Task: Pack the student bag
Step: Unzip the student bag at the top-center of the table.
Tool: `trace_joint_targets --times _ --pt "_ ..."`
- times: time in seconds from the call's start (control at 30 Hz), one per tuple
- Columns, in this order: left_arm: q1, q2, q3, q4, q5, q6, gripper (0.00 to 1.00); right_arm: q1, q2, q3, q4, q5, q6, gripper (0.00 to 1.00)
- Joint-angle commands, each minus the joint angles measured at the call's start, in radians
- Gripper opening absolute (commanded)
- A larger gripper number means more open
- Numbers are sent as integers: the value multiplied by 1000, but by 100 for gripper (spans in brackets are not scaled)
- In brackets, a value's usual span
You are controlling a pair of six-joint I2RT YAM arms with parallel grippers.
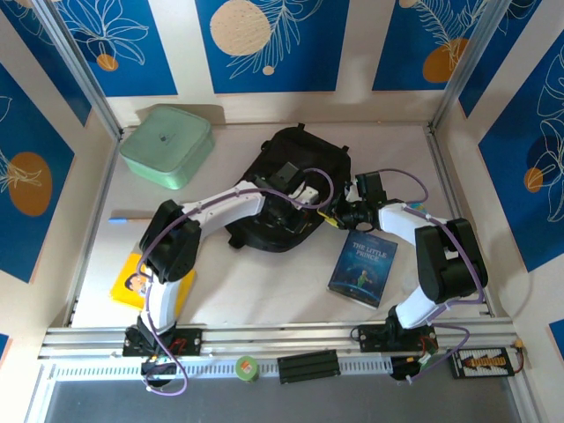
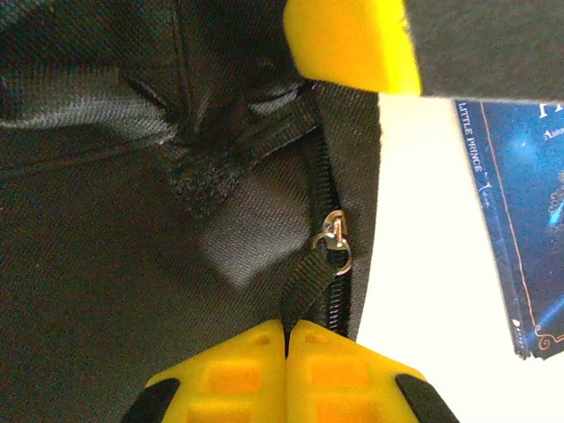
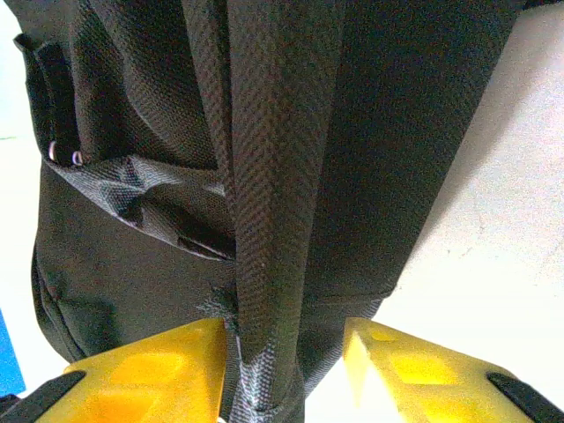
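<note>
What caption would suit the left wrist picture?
Left gripper pinches the zipper pull strap of the student bag, Little Prince book alongside.

Bag [image 3: 291, 132]: black woven cloth, coarse ribbed weave, matt. Zip pull [image 2: 333, 236] on bag: shiny metal ring, cloth tab. Left fingers [image 2: 238, 374]: smooth yellow plastic. Book [image 1: 363, 269], right of bag: cover with slight sheen. Box [image 1: 166, 145], left of bag: smooth, matt, plastic-looking.

White left arm [image 1: 216, 207] stretched forward and right, yellow-fingered left gripper [image 2: 286, 339] squeezed tight together; black and white right arm [image 1: 423, 242] bent leftward, yellow-fingered right gripper [image 3: 286, 344] with jaws apart
</note>
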Motion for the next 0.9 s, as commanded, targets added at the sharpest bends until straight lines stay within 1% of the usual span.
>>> trace_joint_targets --times 0.0,0.07,0.13,0.23,0.3,0.37,0.47,0.53,0.67,0.87 --pt "-9 -38 32 -56 -10 -13 0 11 -8 22 6 1 29 43" --pt "-10 -43 35 -54 -2 -13 0 13 2 28 10 -3 44 42" --pt "-10 -45 36 -53 2 -17 0 15 17 36 10 -4 53 39" --pt "-13 -46 48 -74 -3 -21 0 18 40 50 4 12 61 28" --pt "-14 -40 81 -146 -34 -38 0 16 49 60 -5 35 65 21" --pt "-16 -34 132 -281 -89 -58 0 15 53 75 -23 66 65 16" --pt "-16 -53 138 -390 -144 -67 0 18 50 98 -61 136 71 14" --pt "-20 -69 133 -440 -162 -67 0 23 40 104 -81 194 90 13" --pt "-30 -100 114 -530 -252 -64 0 28 28 104 -89 279 129 13" --pt "-31 -142 69 -606 -392 -57 0 21 48 124 -81 313 140 12"
